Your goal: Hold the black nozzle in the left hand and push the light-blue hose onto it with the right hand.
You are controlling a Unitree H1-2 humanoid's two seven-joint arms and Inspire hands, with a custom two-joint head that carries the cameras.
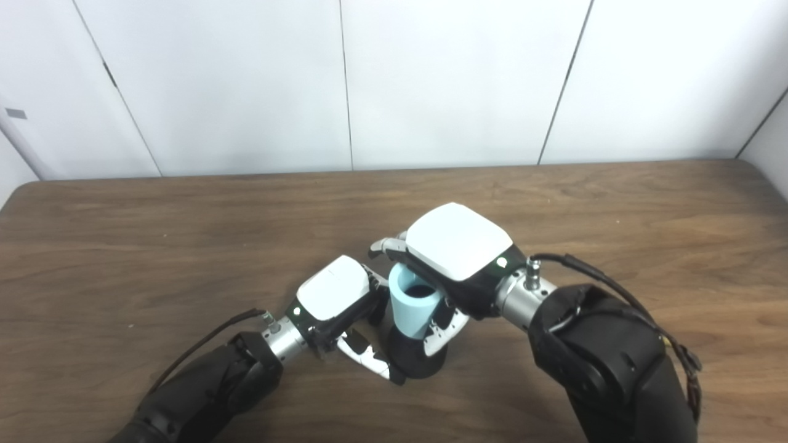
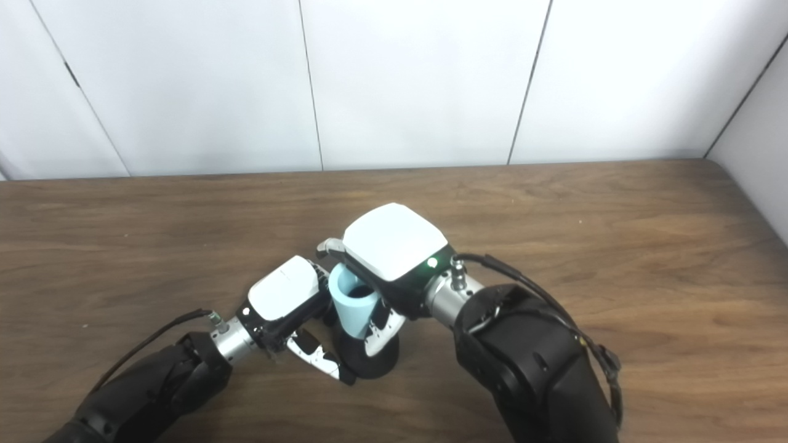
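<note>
Both hands meet near the middle of the bench's near edge. Black nozzle (image 1: 418,363) stands upright on its flared base on the table (image 1: 154,246), with the light-blue hose (image 1: 414,304) sitting vertically on top of it, open end up.

Right hand (image 1: 455,252): reaches over from the right, fingers wrapped round the hose, thumb down the near side. Firm hold, as far as the views show.

Left hand (image 1: 335,301): comes in from the left, fingers curled towards the nozzle, one white finger (image 1: 369,360) lying along the table with its tip at the base. Whether the fingers actually clamp the nozzle or only rest against it I cannot tell; the contact is hidden behind the hose and the right hand.

How far the hose is seated: the joint is covered by fingers, so unclear. Judged as mid-push.

Risks from here:
- If the left hold is loose, downward push could slide or tip the nozzle on the smooth wood.
- Push off-axis: the hose looks slightly tilted, so it may jam on one side of the nozzle rim and fold instead of sliding down.
- The hose may buckle if the right hand's grip sits too high above the joint.
- The hands are crowded; the right thumb could catch the left fingers.
</note>
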